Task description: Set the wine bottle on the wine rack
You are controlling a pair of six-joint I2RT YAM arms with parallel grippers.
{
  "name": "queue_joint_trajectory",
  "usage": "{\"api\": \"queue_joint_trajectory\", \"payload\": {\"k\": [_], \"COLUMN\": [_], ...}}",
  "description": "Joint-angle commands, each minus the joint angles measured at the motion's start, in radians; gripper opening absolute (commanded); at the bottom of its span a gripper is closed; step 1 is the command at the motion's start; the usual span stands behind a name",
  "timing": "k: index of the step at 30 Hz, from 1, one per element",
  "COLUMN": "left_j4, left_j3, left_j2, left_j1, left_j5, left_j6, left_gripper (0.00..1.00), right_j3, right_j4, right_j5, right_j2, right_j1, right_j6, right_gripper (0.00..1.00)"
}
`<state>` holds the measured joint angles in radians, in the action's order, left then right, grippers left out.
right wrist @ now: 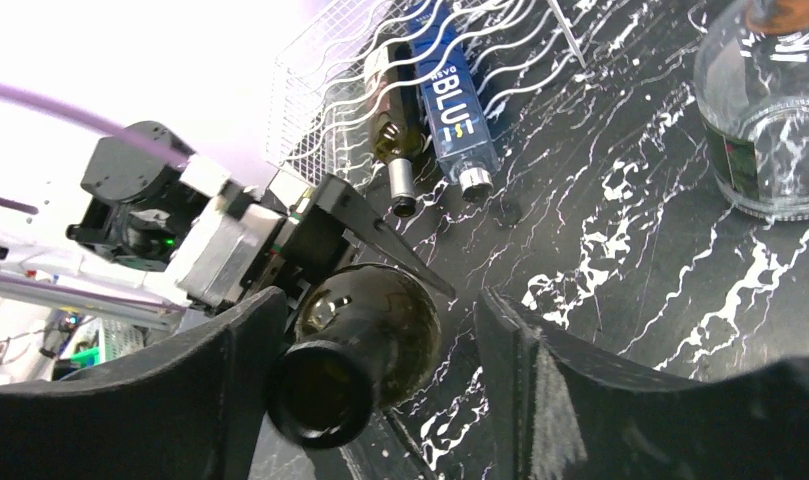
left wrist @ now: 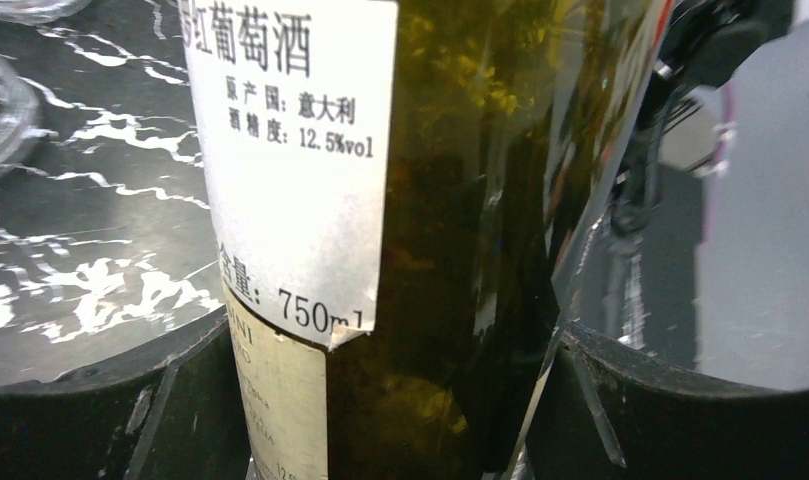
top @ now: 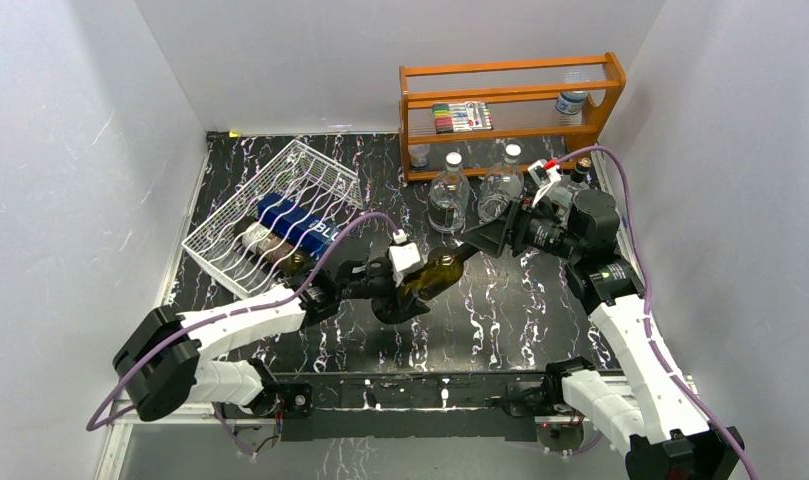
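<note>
**Midway across the table, two arms meet at one bottle**

Low in the overhead view, the left arm (top: 245,320) stretches from the lower left corner toward the centre, with its wrist nearly level. The left fingers (left wrist: 100,420) are clamped on both sides of the wine bottle (top: 435,277), holding its dark green body by the labelled part. The bottle is tilted, with its neck pointing to the upper right.

The right arm (top: 630,330) climbs from the lower right, folds at the elbow and turns its wrist back toward the centre. The right fingers (right wrist: 630,400) are spread wide on either side of the bottle's mouth, with a gap on one side.

The wine rack (top: 325,180) sits at the upper left on the table (top: 500,320), apart from the held bottle. A blue bottle (top: 300,225) lies in it.
</note>
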<state>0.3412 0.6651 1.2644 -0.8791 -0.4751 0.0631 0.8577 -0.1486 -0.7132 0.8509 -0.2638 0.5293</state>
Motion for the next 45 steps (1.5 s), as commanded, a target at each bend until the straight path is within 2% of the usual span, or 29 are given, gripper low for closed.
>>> {"api": "queue_joint_trajectory", "payload": {"k": [1,4,7,10,13,19,22,26,32,45], "left_j4": [-0.062,-0.226,-0.336,-0.437,-0.447,-0.417,-0.376,-0.349,-0.299,-0.286], "left_j3": [0.108,0.181,0.226,0.262,0.277,0.299,0.301,0.317,0.320,0.298], "left_j2": [-0.123,-0.148,-0.147,-0.128,-0.121,-0.095,-0.071,-0.039,-0.024,-0.021], "left_j1": [0.005,0.005,0.004,0.004,0.004,0.003,0.004,0.004,0.004,0.004], "left_j5": [0.119,0.166,0.208,0.266,0.346,0.369,0.371,0.374,0.357,0.349], "left_j6": [0.308,0.515,0.680,0.910,1.051,1.224,1.290,1.332,1.344,1.346], "left_gripper": [0.00,0.00,0.00,0.00,0.00,0.00,0.00,0.00,0.00,0.00], "right_j3": [0.066,0.129,0.170,0.219,0.256,0.226,0.211,0.161,0.108,0.062], "right_j4": [-0.052,-0.127,-0.164,-0.254,-0.367,-0.395,-0.449,-0.426,-0.427,-0.378], "right_j5": [0.037,0.005,-0.027,-0.055,0.030,0.010,0.054,0.061,0.136,0.152], "right_j2": [0.006,0.036,0.052,0.081,0.120,0.137,0.171,0.172,0.208,0.260], "right_j1": [-0.002,-0.001,-0.002,-0.002,-0.012,-0.053,-0.096,-0.162,-0.251,-0.351], "right_j6": [-0.047,-0.105,-0.144,-0.225,-0.309,-0.352,-0.366,-0.361,-0.348,-0.363], "right_gripper": [0.82,0.82,0.82,0.83,0.84,0.85,0.86,0.87,0.87,0.80]}}
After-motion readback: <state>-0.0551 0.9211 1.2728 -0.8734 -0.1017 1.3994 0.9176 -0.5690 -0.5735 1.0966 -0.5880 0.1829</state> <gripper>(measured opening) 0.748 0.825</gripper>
